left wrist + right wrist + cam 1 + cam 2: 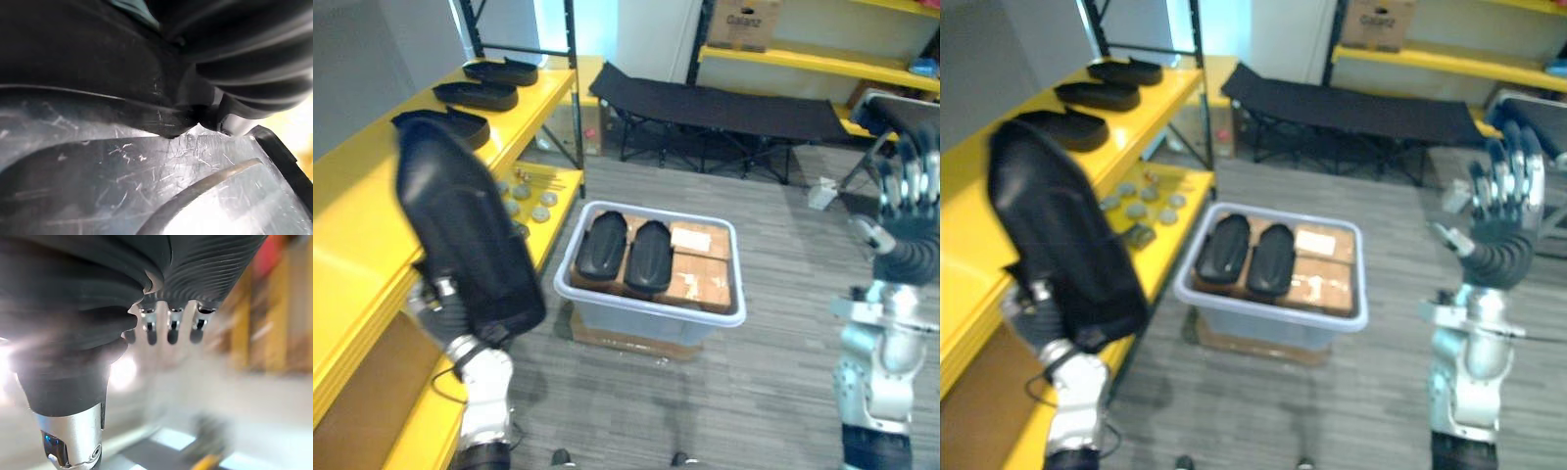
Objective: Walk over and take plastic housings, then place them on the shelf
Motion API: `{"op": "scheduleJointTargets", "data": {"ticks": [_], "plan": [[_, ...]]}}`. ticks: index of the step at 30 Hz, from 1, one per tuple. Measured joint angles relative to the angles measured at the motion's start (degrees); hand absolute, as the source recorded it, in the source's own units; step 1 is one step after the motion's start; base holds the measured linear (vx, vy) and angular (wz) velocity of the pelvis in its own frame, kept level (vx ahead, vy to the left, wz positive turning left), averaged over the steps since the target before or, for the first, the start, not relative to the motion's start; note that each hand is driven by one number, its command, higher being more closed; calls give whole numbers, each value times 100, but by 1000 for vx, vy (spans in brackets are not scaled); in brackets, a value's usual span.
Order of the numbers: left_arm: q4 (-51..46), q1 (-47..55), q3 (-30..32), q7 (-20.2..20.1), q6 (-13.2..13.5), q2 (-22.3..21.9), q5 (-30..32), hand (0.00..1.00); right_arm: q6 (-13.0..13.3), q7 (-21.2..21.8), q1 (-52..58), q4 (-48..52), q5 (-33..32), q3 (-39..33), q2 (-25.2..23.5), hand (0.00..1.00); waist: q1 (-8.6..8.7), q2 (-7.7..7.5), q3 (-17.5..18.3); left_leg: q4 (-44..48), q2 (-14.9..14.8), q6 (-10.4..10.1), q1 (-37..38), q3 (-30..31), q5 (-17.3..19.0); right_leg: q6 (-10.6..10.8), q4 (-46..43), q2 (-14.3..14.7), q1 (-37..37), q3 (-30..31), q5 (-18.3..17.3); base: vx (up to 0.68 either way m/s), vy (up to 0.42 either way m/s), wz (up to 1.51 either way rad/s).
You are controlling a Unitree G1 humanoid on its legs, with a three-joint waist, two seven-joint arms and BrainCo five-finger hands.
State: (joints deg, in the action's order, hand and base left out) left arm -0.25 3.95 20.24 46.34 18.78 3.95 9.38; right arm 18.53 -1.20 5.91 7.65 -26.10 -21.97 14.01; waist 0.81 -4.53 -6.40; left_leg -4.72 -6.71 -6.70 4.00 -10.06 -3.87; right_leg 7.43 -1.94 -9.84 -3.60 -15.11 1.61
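A large black plastic housing (460,230) is held upright in the air beside the yellow shelf (362,225) on the left. My left hand (433,292) grips its lower edge from behind, and its scratched surface (146,186) shows close up in the left wrist view. Three more black housings (475,94) lie in a row on the shelf top further back. Two housings (626,253) lie side by side in a grey bin (646,311) on the floor. My right hand (1503,191) is raised at the right, open, with straight fingers (171,328) and nothing in it.
Cardboard boxes (700,266) fill the bin's right half. Small round parts (530,201) lie on the lower yellow shelf level. A black folding cot (724,108) stands behind the bin. More yellow shelving with a cardboard box (742,24) runs along the back wall.
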Motion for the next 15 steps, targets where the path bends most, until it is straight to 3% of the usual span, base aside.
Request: {"op": "scheduleJointTargets", "data": {"ticks": [3,6,7,11,13,15], "plan": [[-993,513,2,47,315,-176,1,100,-5,147,431,-191,-14,-90,-569,0,7,94,-1,14,24,6,-2,0,22,3,16,-24,-2,16,0,13,0,0],[-1484,618,-9,-105,497,-396,-30,100,-7,495,313,-180,7,-13,-602,0,-23,177,-18,14,37,-2,-5,57,47,43,23,-38,-55,-61,-30,-29,-1,13],[-1706,675,16,-178,496,-467,-33,100,-56,563,21,-184,7,217,-591,0,-141,237,-16,26,34,-5,-41,163,45,64,37,-31,-71,-131,-71,-43,-16,23],[-1979,857,342,-446,482,-468,-34,100,-147,465,-515,-363,147,946,-578,0,-352,293,-9,135,37,-9,-313,530,2,64,88,-23,-138,-527,-104,-32,-27,51],[-2145,1106,712,-541,473,-476,-45,100,-251,415,-679,-606,218,1339,-606,0,-649,275,-19,137,71,-18,-347,847,-32,52,41,-35,-262,-847,-197,48,-34,67],[-2169,1308,995,-608,473,-484,-56,100,-285,350,-770,-765,222,1502,-618,0,-810,251,-13,178,122,-5,-423,1074,-41,50,-42,-74,-324,-1064,-255,62,-34,68]]}}
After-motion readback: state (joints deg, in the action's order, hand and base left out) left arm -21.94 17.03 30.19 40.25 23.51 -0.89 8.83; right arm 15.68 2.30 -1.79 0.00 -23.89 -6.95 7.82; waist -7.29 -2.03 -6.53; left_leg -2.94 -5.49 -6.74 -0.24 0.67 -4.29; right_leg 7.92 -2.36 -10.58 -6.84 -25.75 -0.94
